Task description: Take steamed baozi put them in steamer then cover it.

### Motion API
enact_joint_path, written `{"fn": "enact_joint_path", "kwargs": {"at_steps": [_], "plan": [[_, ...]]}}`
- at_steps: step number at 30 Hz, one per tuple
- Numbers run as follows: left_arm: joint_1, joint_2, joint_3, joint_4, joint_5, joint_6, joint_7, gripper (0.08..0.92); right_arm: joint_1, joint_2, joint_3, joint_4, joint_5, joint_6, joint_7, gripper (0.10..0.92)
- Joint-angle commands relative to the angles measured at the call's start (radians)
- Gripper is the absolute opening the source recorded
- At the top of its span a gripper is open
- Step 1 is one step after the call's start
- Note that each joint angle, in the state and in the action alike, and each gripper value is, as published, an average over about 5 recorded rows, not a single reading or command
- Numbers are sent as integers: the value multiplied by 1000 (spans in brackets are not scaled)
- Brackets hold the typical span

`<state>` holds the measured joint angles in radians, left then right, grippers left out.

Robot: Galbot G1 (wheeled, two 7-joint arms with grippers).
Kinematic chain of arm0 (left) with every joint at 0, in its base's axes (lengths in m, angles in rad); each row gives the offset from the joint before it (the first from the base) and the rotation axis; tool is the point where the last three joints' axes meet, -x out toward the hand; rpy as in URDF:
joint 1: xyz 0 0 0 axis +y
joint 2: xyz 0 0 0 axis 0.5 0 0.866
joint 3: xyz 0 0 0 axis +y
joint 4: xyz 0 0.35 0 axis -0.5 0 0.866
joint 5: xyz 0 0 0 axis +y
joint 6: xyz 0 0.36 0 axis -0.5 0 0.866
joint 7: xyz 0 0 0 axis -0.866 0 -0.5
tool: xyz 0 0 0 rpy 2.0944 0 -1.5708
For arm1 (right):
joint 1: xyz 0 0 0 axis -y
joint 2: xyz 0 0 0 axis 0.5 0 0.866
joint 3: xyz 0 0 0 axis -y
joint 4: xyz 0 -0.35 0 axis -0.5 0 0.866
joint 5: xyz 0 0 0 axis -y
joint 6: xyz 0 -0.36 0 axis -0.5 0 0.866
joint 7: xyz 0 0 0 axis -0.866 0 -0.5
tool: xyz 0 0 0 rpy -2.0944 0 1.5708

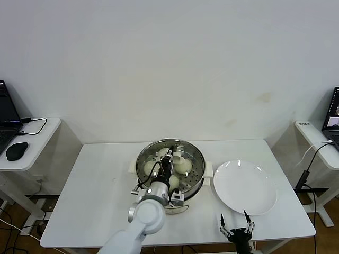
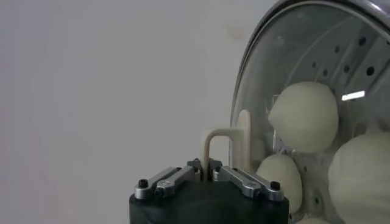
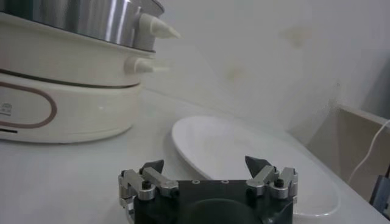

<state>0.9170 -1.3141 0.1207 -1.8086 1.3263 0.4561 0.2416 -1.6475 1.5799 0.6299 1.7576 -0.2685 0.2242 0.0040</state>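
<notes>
Steel steamer mid-table, cream baozi inside, glass cover on top, handle upright

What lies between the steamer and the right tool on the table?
In the head view, only the white plate's near-left edge and bare table lie between the steamer and the open right tool.

The left arm, lower centre of the head view, is a white rounded shell ending in a silver wrist collar with black cables looping off it. Both wrist views show a black gripper body at the bottom edge, carrying silver metal finger links fastened with dark round screws. The right gripper has black pointed fingertips.
</notes>
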Motion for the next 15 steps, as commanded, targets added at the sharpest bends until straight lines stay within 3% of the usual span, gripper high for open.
{"fn": "enact_joint_path", "kwargs": {"at_steps": [1, 15], "plan": [[17, 9, -7, -35, -36, 1, -28, 253, -1, 1, -2, 0, -2, 1, 1, 823], [196, 88, -95, -232, -126, -26, -104, 660, -2, 0, 2, 0, -2, -1, 1, 823]]}}
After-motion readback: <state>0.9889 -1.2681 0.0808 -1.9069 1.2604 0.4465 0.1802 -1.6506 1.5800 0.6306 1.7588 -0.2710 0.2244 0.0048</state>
